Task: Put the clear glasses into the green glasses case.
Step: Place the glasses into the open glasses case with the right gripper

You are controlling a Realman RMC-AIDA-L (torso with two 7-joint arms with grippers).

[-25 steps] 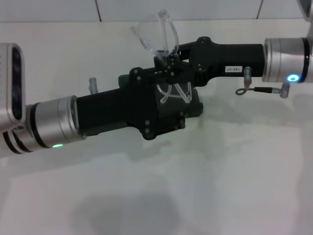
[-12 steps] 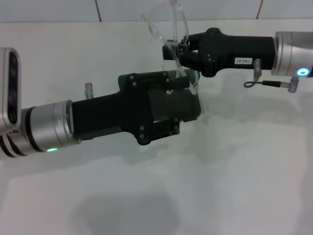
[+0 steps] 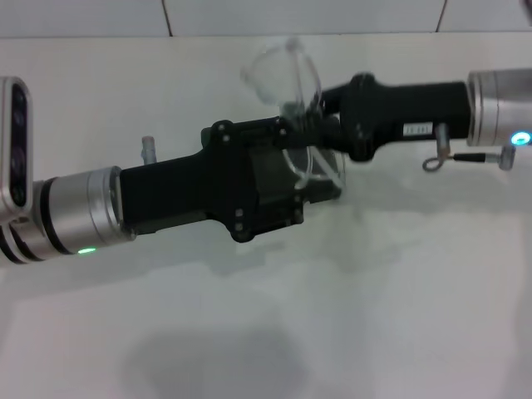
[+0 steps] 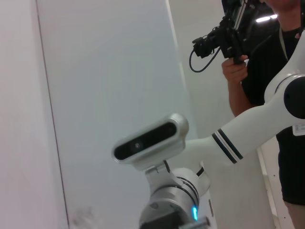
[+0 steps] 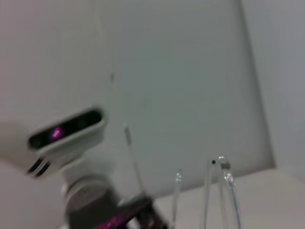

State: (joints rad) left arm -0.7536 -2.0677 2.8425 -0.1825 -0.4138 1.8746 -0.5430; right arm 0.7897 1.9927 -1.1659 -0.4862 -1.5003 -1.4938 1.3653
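Note:
The clear glasses [image 3: 283, 73] hang in the head view with my right gripper [image 3: 309, 120] shut on them near the frame. Their lens stands tilted above the gripper, and their thin arms [image 3: 322, 169] reach down over the green glasses case [image 3: 334, 189]. Only the case's right end shows on the white table. The rest lies under my left gripper [image 3: 287, 179], which comes in level from the left and covers it. In the right wrist view the glasses' clear arms [image 5: 224, 191] stand in front of the camera.
The white table [image 3: 332, 316] runs back to a tiled wall [image 3: 100, 17]. The left wrist view shows the right arm's wrist camera [image 4: 150, 143] and a person holding a camera [image 4: 238, 43]. The right wrist view shows the left arm's wrist camera [image 5: 66, 131].
My right gripper has moved only a little with the glasses, and their arms still reach over the case. The left arm has barely shifted.

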